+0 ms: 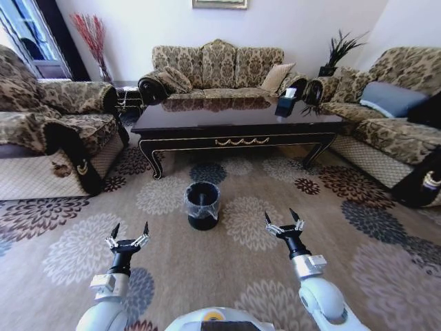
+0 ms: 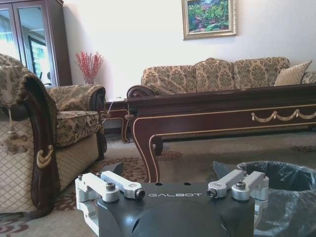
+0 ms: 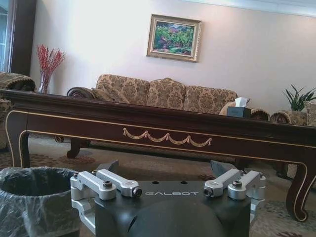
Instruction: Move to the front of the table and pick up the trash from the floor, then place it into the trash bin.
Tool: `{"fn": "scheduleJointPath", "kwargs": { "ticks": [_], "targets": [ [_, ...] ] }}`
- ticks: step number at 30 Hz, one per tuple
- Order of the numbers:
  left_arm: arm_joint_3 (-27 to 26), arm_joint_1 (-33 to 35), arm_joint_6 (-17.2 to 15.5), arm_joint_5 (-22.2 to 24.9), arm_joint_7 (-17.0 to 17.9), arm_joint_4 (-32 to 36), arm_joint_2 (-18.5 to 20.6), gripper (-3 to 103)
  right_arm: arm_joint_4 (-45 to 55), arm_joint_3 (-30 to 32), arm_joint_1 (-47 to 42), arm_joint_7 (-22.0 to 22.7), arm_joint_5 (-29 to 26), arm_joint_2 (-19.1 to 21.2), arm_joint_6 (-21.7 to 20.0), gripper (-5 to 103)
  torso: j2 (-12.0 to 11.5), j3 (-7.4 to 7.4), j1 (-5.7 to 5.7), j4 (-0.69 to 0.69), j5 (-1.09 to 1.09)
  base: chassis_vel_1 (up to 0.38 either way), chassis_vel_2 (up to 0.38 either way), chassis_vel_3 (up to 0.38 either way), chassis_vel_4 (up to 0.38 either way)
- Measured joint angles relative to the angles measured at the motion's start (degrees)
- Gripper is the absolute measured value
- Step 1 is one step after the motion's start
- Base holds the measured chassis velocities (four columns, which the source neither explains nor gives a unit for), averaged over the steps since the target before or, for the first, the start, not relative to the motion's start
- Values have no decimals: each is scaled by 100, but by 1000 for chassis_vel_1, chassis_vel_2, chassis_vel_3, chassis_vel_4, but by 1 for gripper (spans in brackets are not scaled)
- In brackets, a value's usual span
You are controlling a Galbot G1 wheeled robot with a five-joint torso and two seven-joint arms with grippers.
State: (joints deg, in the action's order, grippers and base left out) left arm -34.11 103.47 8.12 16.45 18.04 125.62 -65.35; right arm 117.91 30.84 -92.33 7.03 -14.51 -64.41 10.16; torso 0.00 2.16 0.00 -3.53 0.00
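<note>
The long dark table (image 1: 234, 127) with gold scroll trim stands ahead on the flower-patterned floor (image 1: 241, 276). The round black trash bin (image 1: 202, 205), lined with clear plastic, sits on the carpet in front of the table, between my two arms and a little beyond them. My left gripper (image 1: 129, 234) hovers low, to the bin's near left, open and empty. My right gripper (image 1: 283, 219) hovers to the bin's near right, also open and empty. The bin's rim (image 2: 281, 173) lies close beside the left gripper (image 2: 170, 170), and the bin (image 3: 34, 187) also lies beside the right gripper (image 3: 165, 168). The trash is out of view.
Patterned sofas ring the table: one on the left (image 1: 48, 131), one behind (image 1: 217, 69), one on the right (image 1: 393, 110). A dark tissue box (image 1: 286, 103) sits on the tabletop. Open carpet stretches between me and the table.
</note>
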Motion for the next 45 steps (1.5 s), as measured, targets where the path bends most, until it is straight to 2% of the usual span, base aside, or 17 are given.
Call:
{"fn": "scheduleJointPath", "kwargs": {
  "ticks": [28,45],
  "targets": [
    [1,-1,-1,0,0,0,0,100,0,0,0,0,0,0,0,100,0,0,0,-1,0,209,-207,-209,203],
    [1,-1,-1,0,0,0,0,100,0,0,0,0,0,0,0,100,0,0,0,0,0,149,-143,-136,149]
  ]
}}
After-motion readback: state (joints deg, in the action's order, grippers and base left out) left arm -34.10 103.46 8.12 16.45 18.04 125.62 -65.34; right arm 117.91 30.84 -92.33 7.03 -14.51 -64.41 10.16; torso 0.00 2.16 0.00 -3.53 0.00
